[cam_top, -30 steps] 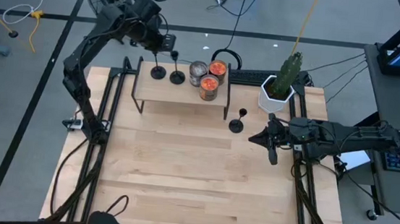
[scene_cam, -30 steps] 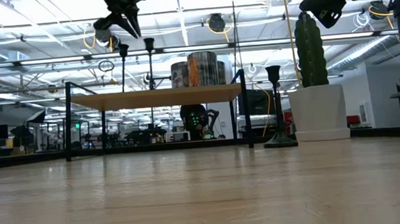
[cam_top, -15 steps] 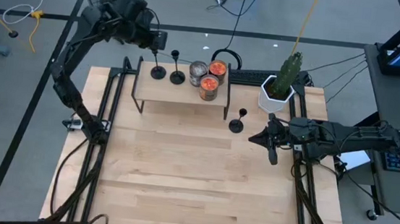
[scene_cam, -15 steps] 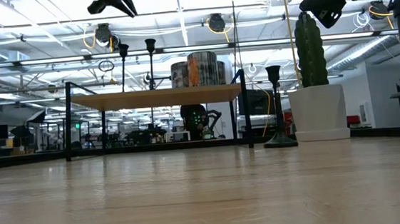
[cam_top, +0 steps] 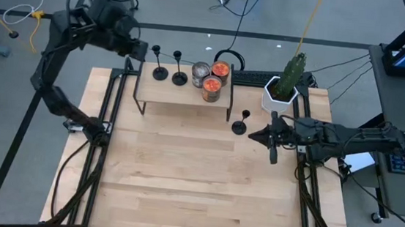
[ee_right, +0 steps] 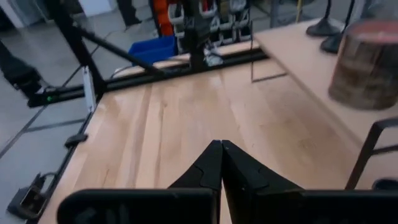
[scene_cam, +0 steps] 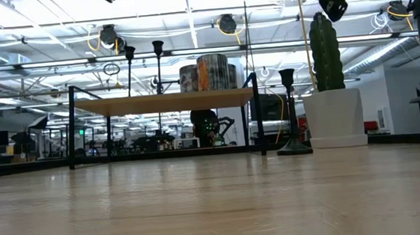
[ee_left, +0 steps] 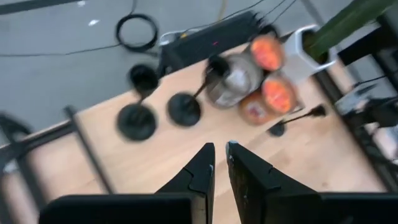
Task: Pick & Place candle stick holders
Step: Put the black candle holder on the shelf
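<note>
Two black candle stick holders [cam_top: 160, 73] [cam_top: 180, 78] stand by their round bases on a low wooden shelf [cam_top: 182, 95]; they also show in the left wrist view [ee_left: 137, 121] [ee_left: 185, 109]. A third holder [cam_top: 239, 128] stands on the table in front of the shelf's right end. My left gripper [cam_top: 140, 49] [ee_left: 221, 149] hangs high above the shelf's far left corner, open by a narrow gap, with nothing between its fingers. My right gripper [cam_top: 253, 137] [ee_right: 221, 144] is shut and empty, hovering just right of the third holder.
Three tin cans [cam_top: 211, 88] [cam_top: 201, 71] [cam_top: 220, 69] stand on the shelf's right half. A white pot with a cactus [cam_top: 281, 91] sits at the far right corner. Black frame rails run along both table sides. The table's near half [cam_top: 181, 185] is bare wood.
My left gripper has risen and drawn back from above the two holders on the shelf toward the table's far left, its narrow gap unchanged. The holders have stayed standing. My right gripper has tipped up a little without leaving its place.
</note>
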You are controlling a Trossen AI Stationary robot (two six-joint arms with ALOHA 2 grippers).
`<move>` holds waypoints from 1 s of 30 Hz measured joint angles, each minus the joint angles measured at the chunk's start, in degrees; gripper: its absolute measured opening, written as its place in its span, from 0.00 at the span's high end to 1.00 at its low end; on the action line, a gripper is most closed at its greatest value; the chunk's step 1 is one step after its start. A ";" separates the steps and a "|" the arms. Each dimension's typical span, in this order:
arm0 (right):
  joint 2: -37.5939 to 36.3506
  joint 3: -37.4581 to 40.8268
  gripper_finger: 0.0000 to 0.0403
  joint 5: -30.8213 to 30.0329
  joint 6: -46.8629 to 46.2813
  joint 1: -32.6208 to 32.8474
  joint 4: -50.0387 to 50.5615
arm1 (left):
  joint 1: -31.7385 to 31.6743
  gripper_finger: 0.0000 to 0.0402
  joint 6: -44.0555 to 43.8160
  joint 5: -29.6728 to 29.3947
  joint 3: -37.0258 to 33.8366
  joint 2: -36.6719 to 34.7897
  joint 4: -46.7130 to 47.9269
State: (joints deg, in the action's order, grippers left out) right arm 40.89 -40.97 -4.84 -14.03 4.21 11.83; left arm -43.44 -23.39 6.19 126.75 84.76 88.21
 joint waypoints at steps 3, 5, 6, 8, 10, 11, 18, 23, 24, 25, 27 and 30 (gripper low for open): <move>0.19 0.00 0.99 -1.70 1.99 0.00 -1.65 | 1.38 0.88 0.23 -3.65 -0.05 -1.00 2.01; 0.20 0.00 0.99 -2.84 4.51 0.00 -2.18 | 2.59 0.88 0.20 -5.17 -0.83 -2.27 1.45; 0.22 0.00 0.99 -3.37 5.86 0.00 -2.17 | 3.09 0.88 0.27 -6.05 -1.21 -2.86 1.43; 0.30 0.00 0.99 -5.73 8.60 0.02 -2.12 | 4.25 0.88 -0.23 -7.91 -2.60 -4.21 1.58; 0.28 0.00 0.99 -7.81 11.03 0.00 -2.13 | 5.23 0.88 -1.74 -9.93 -5.15 -6.05 1.77; 0.34 0.00 0.99 -8.76 12.08 0.00 -2.13 | 5.63 0.88 -2.34 -10.76 -6.75 -7.20 1.72; 3.40 -1.73 0.99 -10.47 15.04 -0.66 2.49 | 9.01 0.88 -7.27 -13.06 -22.08 -16.64 -3.86; 8.51 -7.20 0.99 -12.06 15.32 -1.97 12.48 | 10.94 0.88 -8.30 -12.89 -34.02 -23.71 -13.83; 9.69 -8.74 0.99 -12.53 15.38 -2.29 14.64 | 11.10 0.88 -8.36 -12.82 -36.20 -25.00 -15.39; 10.97 -10.28 0.99 -12.99 15.37 -2.62 16.76 | 11.30 0.88 -8.42 -12.66 -38.25 -26.13 -16.56; 13.64 -13.37 0.97 -12.99 15.29 -3.20 21.78 | 11.71 0.88 -8.84 -12.63 -41.90 -28.18 -18.77; 17.40 -17.98 0.92 -12.97 14.91 -4.42 28.22 | 12.04 0.88 -9.41 -12.56 -46.89 -30.89 -22.09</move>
State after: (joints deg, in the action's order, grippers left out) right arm 58.29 -58.95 -17.81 0.88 -0.22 40.05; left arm -31.40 -32.79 -6.37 79.87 53.86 66.12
